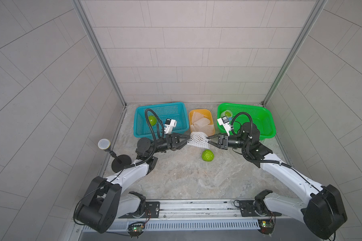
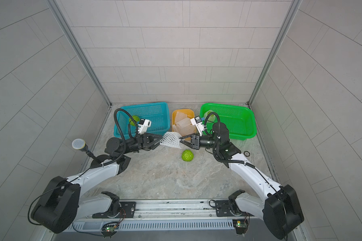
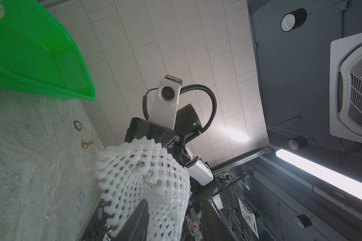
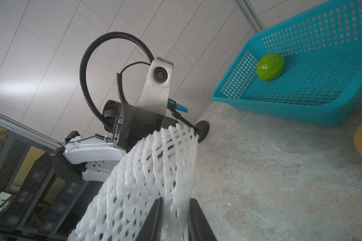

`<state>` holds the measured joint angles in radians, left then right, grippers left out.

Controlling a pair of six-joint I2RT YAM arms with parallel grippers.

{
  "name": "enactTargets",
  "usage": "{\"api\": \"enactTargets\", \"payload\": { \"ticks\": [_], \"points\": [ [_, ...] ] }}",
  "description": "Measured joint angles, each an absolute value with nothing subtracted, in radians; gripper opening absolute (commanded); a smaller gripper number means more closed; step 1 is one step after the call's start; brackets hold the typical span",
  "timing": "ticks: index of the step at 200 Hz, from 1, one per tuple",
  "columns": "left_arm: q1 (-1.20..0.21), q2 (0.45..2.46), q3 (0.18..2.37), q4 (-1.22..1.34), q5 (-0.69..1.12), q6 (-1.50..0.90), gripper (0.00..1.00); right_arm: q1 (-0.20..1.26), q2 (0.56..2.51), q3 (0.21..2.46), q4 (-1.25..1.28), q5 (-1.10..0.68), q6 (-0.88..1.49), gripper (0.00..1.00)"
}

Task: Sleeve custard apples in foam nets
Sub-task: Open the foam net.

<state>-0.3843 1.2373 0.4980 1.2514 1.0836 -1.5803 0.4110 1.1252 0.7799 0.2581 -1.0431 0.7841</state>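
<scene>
Far left, on the stone top: a round mesh-headed microphone (image 1: 104, 144) stood on a black stand.

Back left: blue basket (image 1: 161, 105) with one bare custard apple (image 1: 152, 120) lying inside near its left wall; the right wrist view showed the same fruit alone in there.

Left claw (image 1: 189, 138): reached in sideways, fingertips at the left end of a foam net (image 1: 197, 140). Jaws stood partly drawn in with mesh between them; could not tell whether they actually pinched it.

Centre: the net hung stretched between the two claws, in front of the yellow tub (image 1: 200, 110). The tub sat between the two baskets and held spare nets (image 1: 201, 123), folded flat.

A second custard apple (image 1: 207, 154) sat loose on the table, near the net's right end on the side toward the arm bases, apart from net and claws.

Right claw (image 1: 208, 140): jaws drawn close and clamped on the right end of the net; the right wrist view showed mesh squeezed between the two dark fingers (image 4: 155, 219).

Back right: green basket (image 1: 257, 119), with a third fruit (image 1: 226, 114) in its back left corner, white mesh around it.
</scene>
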Motion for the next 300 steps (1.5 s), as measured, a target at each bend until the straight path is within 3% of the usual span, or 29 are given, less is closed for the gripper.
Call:
{"api": "enactTargets", "payload": {
  "ticks": [16,72,184,206,237,254,300],
  "points": [
    [-0.384,1.246,0.498,1.249,1.09,-1.577,0.58,0.411,1.126,0.817,0.161,-1.036,0.722,0.24],
    [-0.373,1.232,0.5,1.193,1.088,-1.551,0.6,0.406,1.115,0.842,-0.013,-1.017,0.612,0.23],
    [-0.389,1.199,0.501,1.035,1.1,-1.441,0.62,0.387,1.105,0.833,0.033,-1.029,0.649,0.24],
    [-0.398,1.208,0.501,1.032,1.1,-1.433,0.54,0.401,1.11,0.833,0.053,-1.035,0.661,0.24],
    [-0.402,1.217,0.501,1.031,1.103,-1.43,0.3,0.41,1.118,0.832,0.056,-1.037,0.663,0.25],
    [-0.402,1.217,0.501,1.03,1.105,-1.421,0.22,0.41,1.118,0.832,0.056,-1.036,0.663,0.25],
    [-0.402,1.217,0.501,1.032,1.108,-1.428,0.14,0.41,1.131,0.859,0.046,-1.035,0.659,0.27]
  ]
}}
